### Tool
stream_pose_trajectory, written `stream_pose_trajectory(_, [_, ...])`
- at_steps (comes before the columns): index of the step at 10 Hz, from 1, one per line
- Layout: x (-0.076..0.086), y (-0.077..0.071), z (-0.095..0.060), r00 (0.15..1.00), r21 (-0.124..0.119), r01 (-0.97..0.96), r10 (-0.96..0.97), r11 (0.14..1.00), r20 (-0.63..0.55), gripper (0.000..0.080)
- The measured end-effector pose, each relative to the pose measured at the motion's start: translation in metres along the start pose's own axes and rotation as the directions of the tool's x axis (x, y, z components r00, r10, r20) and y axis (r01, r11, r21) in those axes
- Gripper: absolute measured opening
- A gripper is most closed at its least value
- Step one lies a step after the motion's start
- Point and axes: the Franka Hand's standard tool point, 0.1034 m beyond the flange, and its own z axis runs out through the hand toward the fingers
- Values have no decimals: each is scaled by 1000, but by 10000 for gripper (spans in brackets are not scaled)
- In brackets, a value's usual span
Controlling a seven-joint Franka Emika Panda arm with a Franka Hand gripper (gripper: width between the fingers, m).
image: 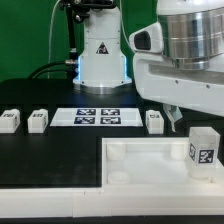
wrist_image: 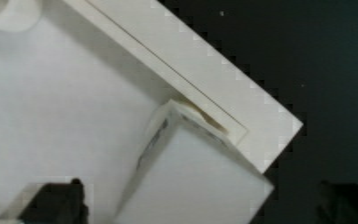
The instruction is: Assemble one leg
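The leg (image: 203,148) is standing upright inside the tray (image: 150,166), at the tray's near corner, about 4 o'clock on the exterior view. It is a small, white, matte plastic block with squared edges. Its square black-and-white tag is facing the camera.

The tray is a large white square with a smooth floor and a raised rim. It is sitting on the black table (image: 50,150) and filling the 5 to 6 o'clock area.

The gripper (image: 176,118) is hanging under the bulky white arm (image: 185,50) at about 2 o'clock. It is above the tray's back rim and looks apart from the leg.

In the wrist view one dark fingertip (wrist_image: 51,200) is showing over the tray's white surface (wrist_image: 69,120). The other fingertip is showing at the lower right, and the jaws are standing fully open.

A straight rim ridge is running diagonally across that view, with speckled black table (wrist_image: 318,50) beyond it. A flat-faced white slab (wrist_image: 202,175) is sitting against the ridge. It is possibly the leg, but it is too blurred to say.

Three loose pegs (image: 10,120) (image: 38,120) (image: 155,121), the same blocky white shape, are lying in a row on the table from 9 to 3 o'clock. The thin flat marker board (image: 105,117) is lying between the second and third pegs. The rounded white robot base (image: 100,55) is standing at 12 o'clock.
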Motion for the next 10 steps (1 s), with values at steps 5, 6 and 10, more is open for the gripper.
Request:
stream_pose_trajectory(5, [1,-3,5,809,-42,584,-586,810,-44,649])
stream_pose_trajectory(6, [1,-3,5,826,-40,560,-562,827,-45,621])
stream_pose_trajectory(10, [3,-2,5,914,-30,402,-403,915,-52,301])
